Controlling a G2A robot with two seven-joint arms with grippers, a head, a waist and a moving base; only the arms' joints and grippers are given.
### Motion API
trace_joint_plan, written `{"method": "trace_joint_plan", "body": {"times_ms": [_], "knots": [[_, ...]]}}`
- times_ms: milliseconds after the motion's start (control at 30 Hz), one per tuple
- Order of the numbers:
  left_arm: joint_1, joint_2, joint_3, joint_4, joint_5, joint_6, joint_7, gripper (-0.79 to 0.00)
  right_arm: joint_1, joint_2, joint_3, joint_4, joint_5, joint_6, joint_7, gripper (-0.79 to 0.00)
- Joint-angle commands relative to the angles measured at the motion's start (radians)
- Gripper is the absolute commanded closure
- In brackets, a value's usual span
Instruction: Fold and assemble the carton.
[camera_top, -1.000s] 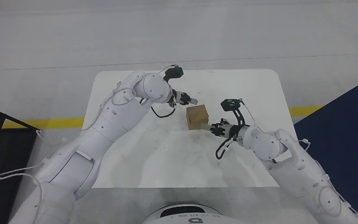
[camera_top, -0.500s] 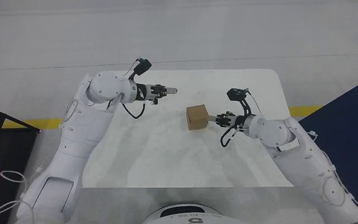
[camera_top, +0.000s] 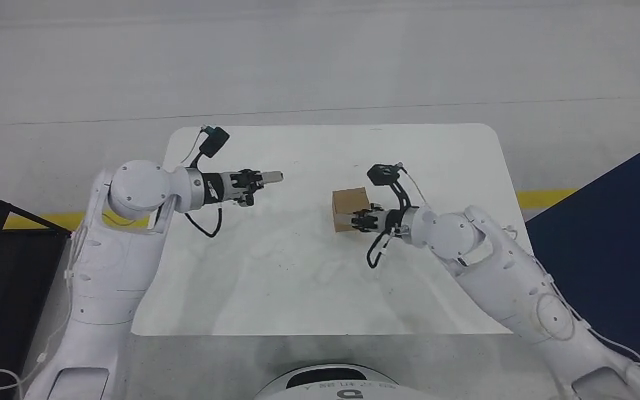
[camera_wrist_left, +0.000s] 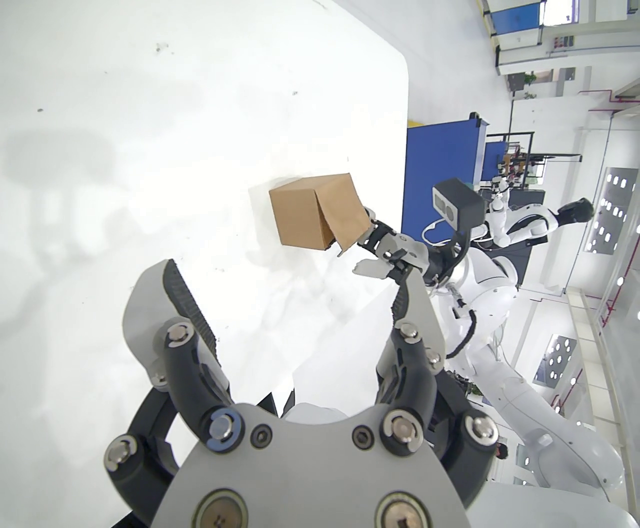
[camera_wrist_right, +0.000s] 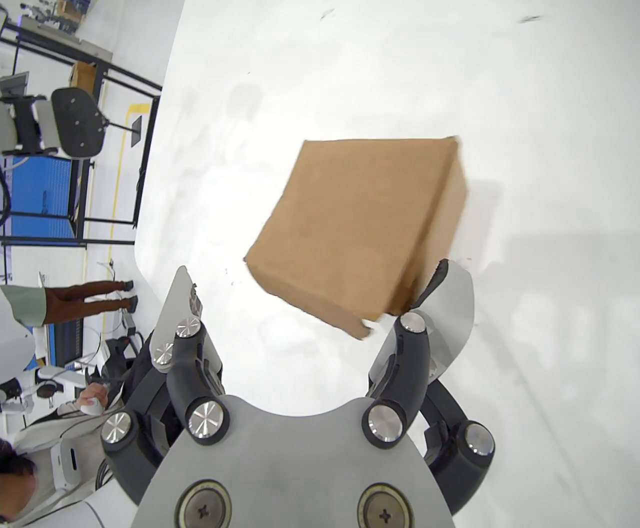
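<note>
Carton (camera_top: 352, 208) sits midway between the worktop's (camera_top: 300, 285) far and near edges, one side hidden by the right hand (camera_top: 369, 218). That hand is spread wide, one finger touching the carton. Left hand (camera_top: 275, 178) gapes empty, well apart.

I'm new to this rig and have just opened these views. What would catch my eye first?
A small brown carton sits near the middle of the white table. The right gripper is open right against the carton's side, with one finger at a corner. The left gripper hangs open above the table, well apart from the carton.
</note>
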Motion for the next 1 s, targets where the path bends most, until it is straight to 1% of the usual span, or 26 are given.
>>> {"method": "trace_joint_plan", "body": {"times_ms": [0,167,267,333,433,567,667,733,767,833,900,967], "knots": [[0.011,0.003,-0.003,-0.004,-0.001,0.001,0.0,-0.785,-0.001,-0.008,-0.039,-0.029,-0.014,-0.023,0.002,-0.751],[0.025,0.009,0.009,-0.008,0.0,0.001,0.001,-0.785,0.028,-0.033,-0.139,-0.062,-0.046,-0.052,0.048,-0.785],[0.026,0.012,0.01,-0.008,-0.002,0.004,0.005,-0.785,0.046,-0.042,-0.16,-0.07,-0.052,-0.055,0.055,-0.785],[0.028,0.015,0.007,-0.008,-0.003,0.005,0.004,-0.785,0.038,-0.038,-0.123,-0.072,-0.029,-0.072,0.029,-0.785],[0.034,0.019,0.005,-0.01,-0.002,0.005,-0.001,-0.785,-0.011,-0.016,-0.011,-0.066,-0.016,-0.059,-0.032,-0.785],[0.041,0.024,0.015,-0.008,-0.006,0.006,-0.011,-0.785,-0.122,0.019,0.163,-0.095,0.04,-0.133,-0.079,-0.779],[0.043,0.026,0.021,-0.01,-0.008,0.008,-0.01,-0.785,-0.198,0.038,0.264,-0.123,0.07,-0.193,-0.079,-0.782],[0.043,0.028,0.023,-0.013,-0.009,0.013,-0.011,-0.785,-0.227,0.045,0.311,-0.12,0.077,-0.19,-0.079,-0.785],[0.043,0.03,0.023,-0.016,-0.01,0.015,-0.011,-0.785,-0.228,0.046,0.323,-0.108,0.087,-0.168,-0.071,-0.779],[0.046,0.032,0.023,-0.02,-0.01,0.017,-0.012,-0.785,-0.199,0.043,0.322,-0.07,0.088,-0.1,-0.058,-0.754],[0.049,0.035,0.024,-0.027,-0.004,0.02,-0.013,-0.785,-0.141,0.035,0.283,-0.026,0.08,-0.061,-0.021,-0.73],[0.052,0.038,0.023,-0.032,-0.005,0.025,-0.012,-0.785,-0.075,0.024,0.229,0.025,0.06,-0.045,0.009,-0.699]]}}
